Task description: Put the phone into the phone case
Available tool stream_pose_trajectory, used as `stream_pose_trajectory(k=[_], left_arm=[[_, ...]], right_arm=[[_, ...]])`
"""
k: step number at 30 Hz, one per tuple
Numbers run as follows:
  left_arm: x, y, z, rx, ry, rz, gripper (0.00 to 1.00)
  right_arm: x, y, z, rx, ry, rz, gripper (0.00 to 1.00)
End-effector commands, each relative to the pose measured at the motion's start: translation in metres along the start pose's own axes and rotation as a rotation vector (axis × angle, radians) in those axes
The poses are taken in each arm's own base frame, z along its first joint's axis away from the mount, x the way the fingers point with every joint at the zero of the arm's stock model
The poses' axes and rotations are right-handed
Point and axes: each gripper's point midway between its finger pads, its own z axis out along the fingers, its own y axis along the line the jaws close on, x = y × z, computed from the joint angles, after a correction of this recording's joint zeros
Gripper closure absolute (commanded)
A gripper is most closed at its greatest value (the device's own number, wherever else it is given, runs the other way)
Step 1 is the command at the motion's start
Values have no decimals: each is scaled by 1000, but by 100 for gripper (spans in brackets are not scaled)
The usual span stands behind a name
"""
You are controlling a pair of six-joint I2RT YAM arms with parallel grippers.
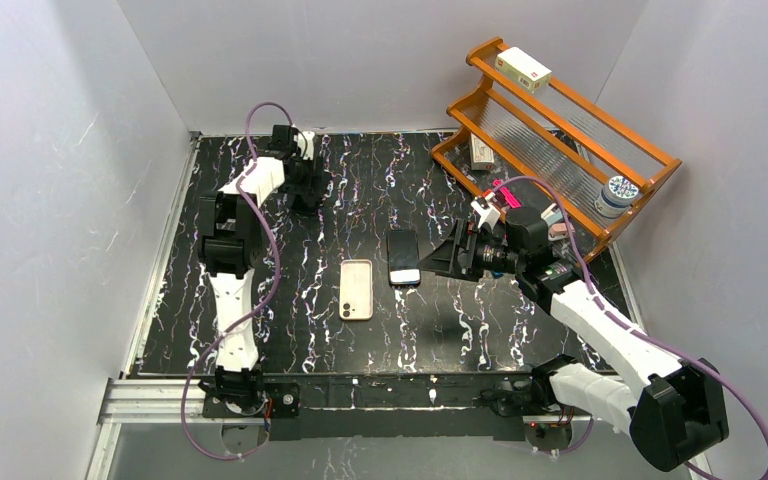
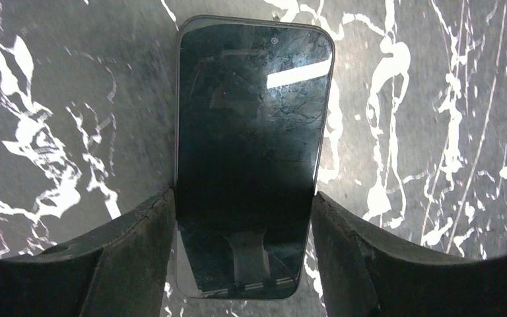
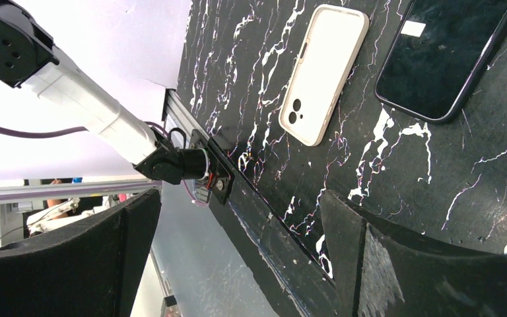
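Observation:
A dark phone lies screen up on the black marbled table, between my left gripper's fingers, which touch both its long edges. My left gripper is at the far back left in the top view, where it hides that phone. A second dark phone lies mid-table, with a cream phone case just left of it, open side up. Both show in the right wrist view, the phone and the case. My right gripper is open and empty, just right of the mid-table phone.
An orange wooden rack stands at the back right with a small box, a jar and other items on it. White walls close in the table on three sides. The metal rail with the arm bases runs along the near edge.

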Motion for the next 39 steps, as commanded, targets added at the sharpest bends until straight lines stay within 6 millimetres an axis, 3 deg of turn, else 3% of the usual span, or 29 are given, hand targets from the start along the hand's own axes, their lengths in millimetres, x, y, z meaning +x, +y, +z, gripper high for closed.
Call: stream_pose_trajectory(k=[1,7,12,18,24,31,35,39], left_arm=[[46,-20,-21,70,131,-36,55],[67,-33,-44,101,152,-109,57],[104,-42,-58,98,213,-235,58],[133,-54,-69,98,255,-367,58],[143,-71,-79,148,244,-467,60],[141,-76,-87,166,217,-512,61],[139,-87,-90,225,190,-565,62],[142,-93,-91,246,182,-610,62]], right_arm=[[-14,20,-2,-54,-38,-67,1],[-16,16,2,-57,-65,-38,1],[-25,12,10,-52,-96,-11,2],[-42,7,33,-22,-146,-7,14],[-44,8,82,17,-195,-59,26],[-35,25,148,-17,-240,-131,47],[-24,11,188,-7,-209,-156,49],[-20,2,216,-19,-199,-164,50]])
